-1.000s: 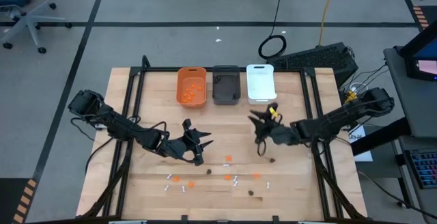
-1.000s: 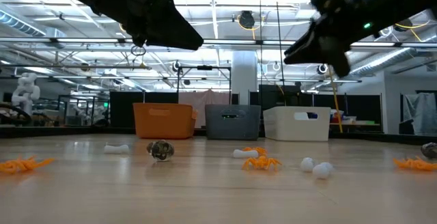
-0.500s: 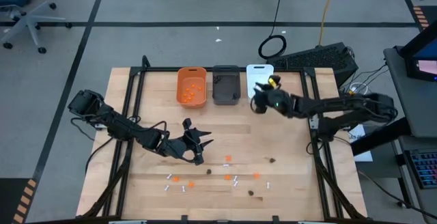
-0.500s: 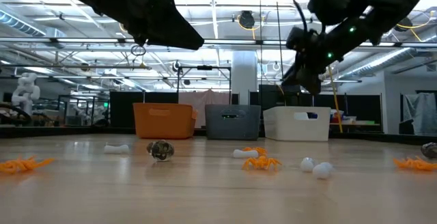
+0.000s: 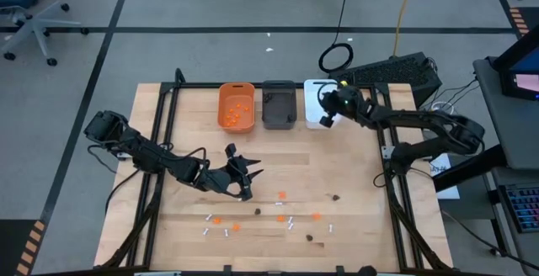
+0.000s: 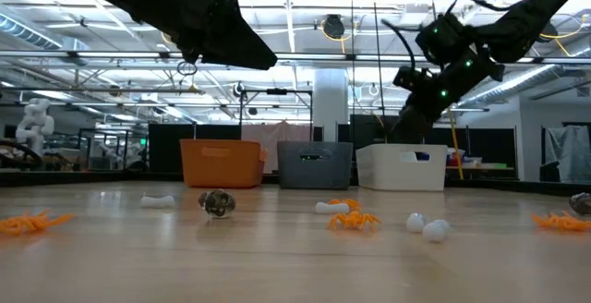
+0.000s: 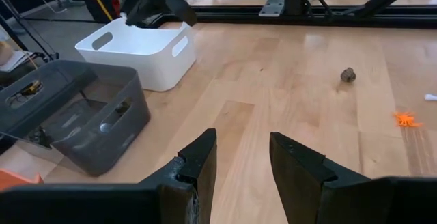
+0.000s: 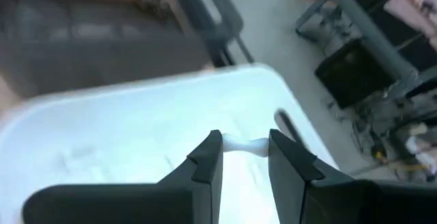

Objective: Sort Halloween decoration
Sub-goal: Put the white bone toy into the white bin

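The right hand (image 8: pixel 244 157) hung over the white bin (image 8: pixel 136 121) — pinching a small white stick (image 8: pixel 244 144) between its fingertips — while the left hand (image 7: pixel 242 157) waited, parted and empty, above the surface (image 7: pixel 300 74).

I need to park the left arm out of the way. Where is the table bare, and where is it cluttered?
Bare wood lies between the bins, orange, grey and white, and the scattered pieces, mostly right of the left tool. The right tool sits over the white bin. The near middle strip is crowded with small orange, white and dark pieces.
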### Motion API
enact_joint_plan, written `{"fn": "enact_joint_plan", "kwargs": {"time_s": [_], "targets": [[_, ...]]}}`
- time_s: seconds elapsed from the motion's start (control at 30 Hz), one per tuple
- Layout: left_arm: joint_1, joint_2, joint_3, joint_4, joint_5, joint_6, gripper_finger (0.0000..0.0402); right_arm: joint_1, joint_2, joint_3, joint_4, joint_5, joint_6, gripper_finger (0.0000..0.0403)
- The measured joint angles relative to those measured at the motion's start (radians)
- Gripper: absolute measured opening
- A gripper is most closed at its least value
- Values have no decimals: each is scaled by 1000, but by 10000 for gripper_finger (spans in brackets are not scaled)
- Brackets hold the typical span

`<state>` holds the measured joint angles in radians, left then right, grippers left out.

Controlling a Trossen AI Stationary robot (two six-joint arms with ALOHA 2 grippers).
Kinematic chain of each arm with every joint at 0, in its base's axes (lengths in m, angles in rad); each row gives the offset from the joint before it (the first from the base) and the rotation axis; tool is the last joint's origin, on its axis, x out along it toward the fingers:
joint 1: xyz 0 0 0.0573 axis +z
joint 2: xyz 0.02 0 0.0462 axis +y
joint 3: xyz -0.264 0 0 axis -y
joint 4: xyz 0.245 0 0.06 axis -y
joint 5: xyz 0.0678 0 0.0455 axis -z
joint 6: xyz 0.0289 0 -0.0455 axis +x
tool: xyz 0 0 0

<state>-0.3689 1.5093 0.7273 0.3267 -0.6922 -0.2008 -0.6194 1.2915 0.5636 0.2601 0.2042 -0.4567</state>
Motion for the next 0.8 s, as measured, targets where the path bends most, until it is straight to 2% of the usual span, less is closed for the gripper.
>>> {"fn": "enact_joint_plan", "kwargs": {"time_s": [0.13, 0.23, 0.47, 0.63, 0.73, 0.8], "targets": [[0, 0, 0, 3, 0, -3, 135, -41, 36, 0, -6, -26, 45, 72], [0, 0, 0, 2, 0, -4, 135, -50, 49, 0, -2, -26, 89, 90], [0, 0, 0, 2, -1, -3, 135, -50, 39, 0, 20, -18, 109, 198], [0, 0, 0, 8, -2, -4, 135, -17, -46, 0, -39, 5, 160, 261], [0, 0, 0, 5, -2, -4, 135, 31, -134, 0, -94, -7, 166, 277], [0, 0, 0, 5, -2, -4, 135, 71, -200, 0, -136, -60, 200, 280]]}}
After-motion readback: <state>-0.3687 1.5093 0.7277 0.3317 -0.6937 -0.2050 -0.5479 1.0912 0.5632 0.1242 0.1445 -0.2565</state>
